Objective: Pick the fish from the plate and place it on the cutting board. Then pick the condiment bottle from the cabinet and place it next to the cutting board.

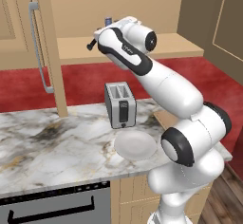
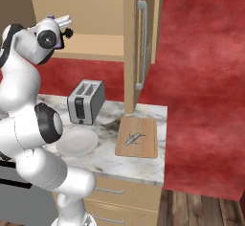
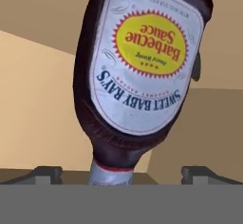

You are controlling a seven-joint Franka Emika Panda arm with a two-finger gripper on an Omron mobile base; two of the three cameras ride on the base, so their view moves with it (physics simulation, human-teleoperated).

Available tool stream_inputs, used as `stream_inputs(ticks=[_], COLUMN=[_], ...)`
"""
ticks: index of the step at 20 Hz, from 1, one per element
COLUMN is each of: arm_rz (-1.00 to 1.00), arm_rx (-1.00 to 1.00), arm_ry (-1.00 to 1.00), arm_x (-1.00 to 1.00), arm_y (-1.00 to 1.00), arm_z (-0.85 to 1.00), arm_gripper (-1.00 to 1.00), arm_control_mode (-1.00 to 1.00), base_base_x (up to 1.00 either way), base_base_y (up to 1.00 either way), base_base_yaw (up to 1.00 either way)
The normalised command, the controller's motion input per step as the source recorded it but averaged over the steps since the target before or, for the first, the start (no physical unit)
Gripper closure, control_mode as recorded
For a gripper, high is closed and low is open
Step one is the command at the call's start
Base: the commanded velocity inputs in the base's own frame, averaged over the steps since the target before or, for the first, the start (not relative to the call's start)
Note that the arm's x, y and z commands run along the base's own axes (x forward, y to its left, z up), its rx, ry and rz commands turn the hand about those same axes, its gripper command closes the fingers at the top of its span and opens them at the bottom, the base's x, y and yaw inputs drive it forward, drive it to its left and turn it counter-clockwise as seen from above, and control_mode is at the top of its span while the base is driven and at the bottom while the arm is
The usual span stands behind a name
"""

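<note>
Left base view: the arm reaches up and back to the cabinet [image 1: 47, 52], its hand at shelf level. The blue cap of the bottle [image 1: 108, 21] just shows above the wrist, on the shelf behind the hand. Below on the marble counter [image 1: 52, 142] the toaster [image 1: 120, 105] stands behind the plate [image 1: 135, 145], which is bare. Only an edge of the cutting board [image 1: 163, 119] shows past the arm.

Right base view: the fish [image 2: 134, 138] lies roughly mid-board on the cutting board [image 2: 138, 136], near the counter's right end below the cabinet door with its grey handle [image 2: 142, 43]. The first half of the task reads as done. The hand is up at the shelf; the gripper [image 2: 67, 25] points into the cabinet, and its fingers are too small here to judge.

Hand view: the bottle [image 3: 142, 71] is very close, label facing the camera. It appears upside down, cap towards the bottom of the picture, most likely because the hand is rolled over. The two fingertips [image 3: 45, 174] stand wide apart, one either side of the bottle's neck and clear of it, so the claw is fully open and holds nothing. This looks like a straddling approach: the jaws are spread so that they can pass around the bottle before closing.

Judgement: the step in hand is grasping the bottle. Closing low on the narrow neck could tip it, so a hold on the body seems safer.
</note>
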Motion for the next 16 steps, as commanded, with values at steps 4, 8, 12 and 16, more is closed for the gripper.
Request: stream_inputs(ticks=[4, 8, 12, 16], arm_rz=[-0.04, -0.02, -0.02, -0.01], arm_rx=[0.00, 0.00, 0.00, 0.00], arm_ry=[0.02, 0.03, 0.03, 0.03], arm_x=[0.00, 0.00, 0.00, 0.00], arm_y=[0.00, 0.00, 0.01, 0.03], arm_z=[0.00, 0.00, 0.00, 0.01], arm_gripper=[-1.00, -1.00, -1.00, -1.00], arm_control_mode=[-1.00, -1.00, -1.00, -1.00], base_base_x=[0.00, 0.00, 0.00, 0.00], base_base_y=[0.00, 0.00, 0.00, 0.00], base_base_yaw=[0.00, 0.00, 0.00, 0.00])
